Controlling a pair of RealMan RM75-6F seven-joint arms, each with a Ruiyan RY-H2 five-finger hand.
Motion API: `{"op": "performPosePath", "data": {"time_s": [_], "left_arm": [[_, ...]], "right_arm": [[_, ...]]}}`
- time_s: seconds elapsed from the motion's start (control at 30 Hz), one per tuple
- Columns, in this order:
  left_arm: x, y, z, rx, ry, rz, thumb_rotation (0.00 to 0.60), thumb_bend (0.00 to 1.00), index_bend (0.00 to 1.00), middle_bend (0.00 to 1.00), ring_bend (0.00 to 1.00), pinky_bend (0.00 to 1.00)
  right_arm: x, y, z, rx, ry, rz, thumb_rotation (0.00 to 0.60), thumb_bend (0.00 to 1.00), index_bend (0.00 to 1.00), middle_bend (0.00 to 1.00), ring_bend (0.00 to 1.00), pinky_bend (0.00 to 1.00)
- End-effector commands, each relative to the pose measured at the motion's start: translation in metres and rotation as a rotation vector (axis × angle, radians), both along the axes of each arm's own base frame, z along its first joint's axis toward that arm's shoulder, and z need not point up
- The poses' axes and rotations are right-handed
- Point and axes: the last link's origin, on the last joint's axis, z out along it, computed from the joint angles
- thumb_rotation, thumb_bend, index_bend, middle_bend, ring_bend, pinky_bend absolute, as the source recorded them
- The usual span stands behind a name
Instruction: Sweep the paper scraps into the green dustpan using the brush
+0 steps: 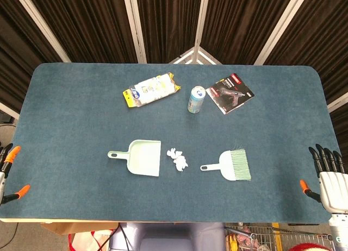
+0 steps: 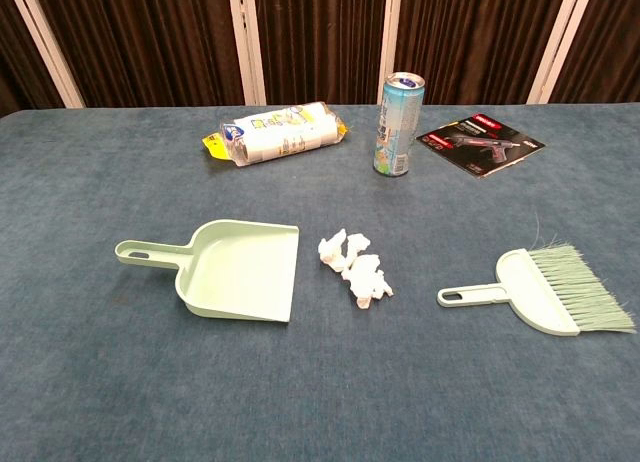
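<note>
A pale green dustpan (image 1: 142, 157) (image 2: 237, 270) lies flat on the blue table, handle pointing left, mouth facing right. White paper scraps (image 1: 178, 159) (image 2: 355, 267) sit in a small heap just right of its mouth. Further right lies the green brush (image 1: 234, 165) (image 2: 545, 290), handle toward the scraps, bristles to the right. My left hand (image 1: 6, 169) hangs at the table's left edge, my right hand (image 1: 329, 177) at its right edge. Both are empty with fingers apart, far from the tools. The chest view shows neither hand.
Toward the back of the table are a plastic-wrapped packet (image 1: 151, 89) (image 2: 278, 133), an upright drink can (image 1: 196, 99) (image 2: 397, 124) and a black packaged tool card (image 1: 230, 94) (image 2: 480, 144). The table's front edge (image 1: 163, 219) runs below the tools.
</note>
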Motion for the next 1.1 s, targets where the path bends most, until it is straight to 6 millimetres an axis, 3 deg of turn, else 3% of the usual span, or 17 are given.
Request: {"op": "performPosePath", "data": {"time_s": [0.03, 0.6, 0.83, 0.97, 1.1], "left_arm": [[0.000, 0.000, 0.000, 0.000, 0.001, 0.001, 0.600, 0.00, 0.00, 0.00, 0.00, 0.00], [0.000, 0.000, 0.000, -0.001, 0.002, 0.008, 0.600, 0.00, 0.00, 0.00, 0.00, 0.00], [0.000, 0.000, 0.000, -0.003, 0.002, 0.011, 0.600, 0.00, 0.00, 0.00, 0.00, 0.00], [0.000, 0.000, 0.001, -0.003, 0.004, 0.010, 0.600, 0.00, 0.00, 0.00, 0.00, 0.00], [0.000, 0.000, 0.000, -0.004, 0.005, 0.006, 0.600, 0.00, 0.00, 0.00, 0.00, 0.00]], "right_arm": [[0.000, 0.000, 0.000, 0.001, 0.000, 0.000, 0.600, 0.30, 0.00, 0.00, 0.00, 0.00], [0.000, 0.000, -0.001, 0.012, -0.012, -0.009, 0.600, 0.30, 0.00, 0.00, 0.00, 0.00], [0.010, -0.009, 0.002, 0.008, -0.042, 0.030, 0.600, 0.30, 0.00, 0.00, 0.00, 0.00], [0.020, -0.029, 0.006, 0.002, -0.083, 0.076, 0.600, 0.30, 0.00, 0.01, 0.06, 0.17], [0.032, -0.053, 0.006, 0.025, -0.139, 0.105, 0.600, 0.29, 0.00, 0.24, 0.31, 0.45]]}}
